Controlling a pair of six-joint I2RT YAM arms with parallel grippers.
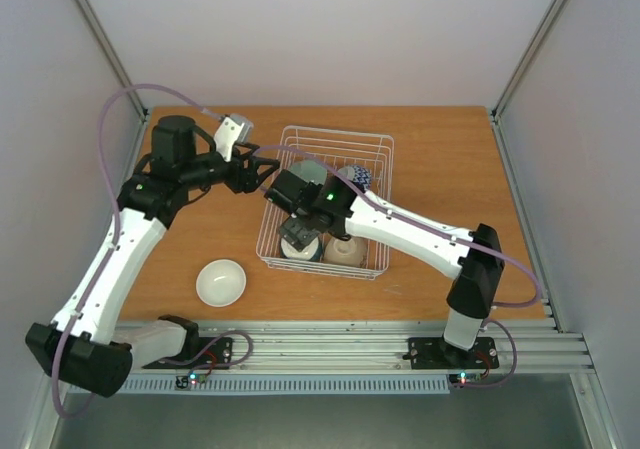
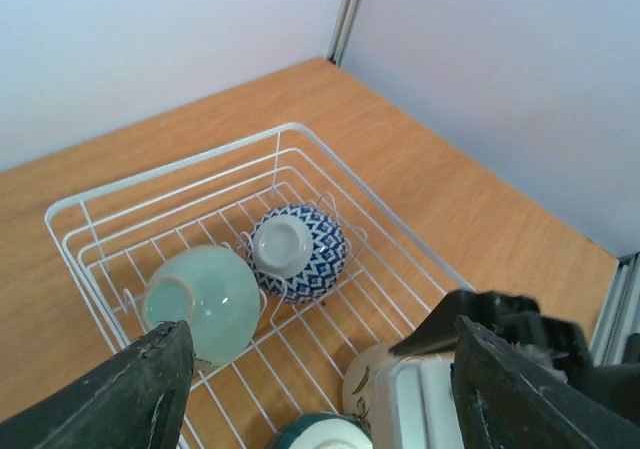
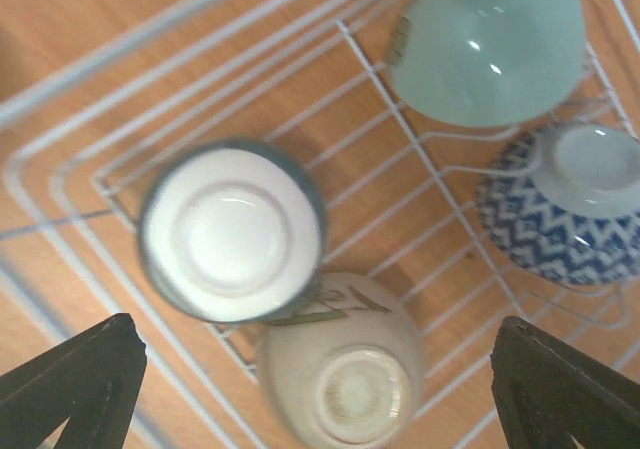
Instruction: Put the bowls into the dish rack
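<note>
The white wire dish rack [image 1: 338, 130] holds several upturned bowls. A pale green bowl [image 2: 200, 304] and a blue patterned bowl [image 2: 298, 252] lean at its far end. At its near end sit a teal-rimmed white bowl [image 3: 232, 231] and a cream bowl [image 3: 345, 369]. One white bowl [image 1: 221, 282] rests upright on the table, left of the rack. My right gripper [image 3: 320, 389] hangs open above the teal-rimmed bowl, holding nothing. By the rack's far left corner my left gripper [image 1: 268, 174] is open and empty, its fingers [image 2: 150, 389] spread wide.
The right arm's black wrist [image 2: 430, 399] crosses the rack close under the left gripper. Grey walls with metal posts [image 1: 100, 39] enclose the wooden table [image 1: 440, 169]. An aluminium rail [image 1: 330, 344] runs along the near edge.
</note>
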